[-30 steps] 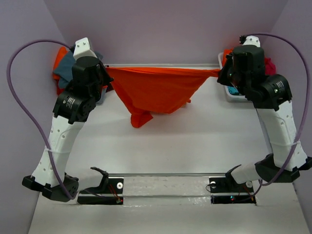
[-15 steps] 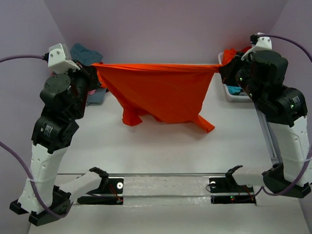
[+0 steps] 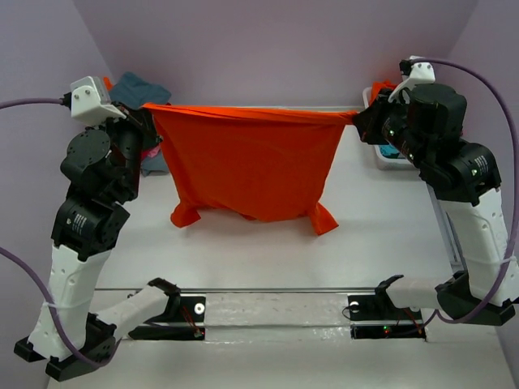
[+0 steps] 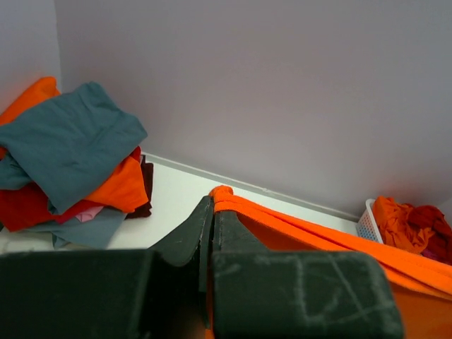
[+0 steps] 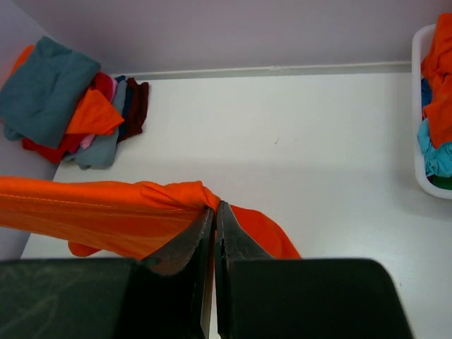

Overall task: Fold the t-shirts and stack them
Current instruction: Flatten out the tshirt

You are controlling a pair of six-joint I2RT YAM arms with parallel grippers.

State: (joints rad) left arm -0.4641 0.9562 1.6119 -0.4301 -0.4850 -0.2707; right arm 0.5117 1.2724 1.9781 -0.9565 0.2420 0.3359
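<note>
The left end effector (image 3: 148, 109) and right end effector (image 3: 358, 120) each pinch a corner of the orange shirt (image 3: 251, 162), stretched crosswise between them above the table (image 3: 381, 235).

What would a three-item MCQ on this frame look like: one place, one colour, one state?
1. Where does the teal-grey shirt lie?
A) at the near edge
B) atop the pile at the far left
C) in the far right corner

2. What colour is the held shirt?
A) orange
B) turquoise
C) grey

3. What state is it in?
A) folded flat
B) crumpled in a heap
C) spread in the air between both grippers

Key:
1. B, the left wrist view shows it on top of the pile.
2. A, it is plainly orange in every view.
3. C, the left gripper and right gripper are shut on its top corners.
</note>
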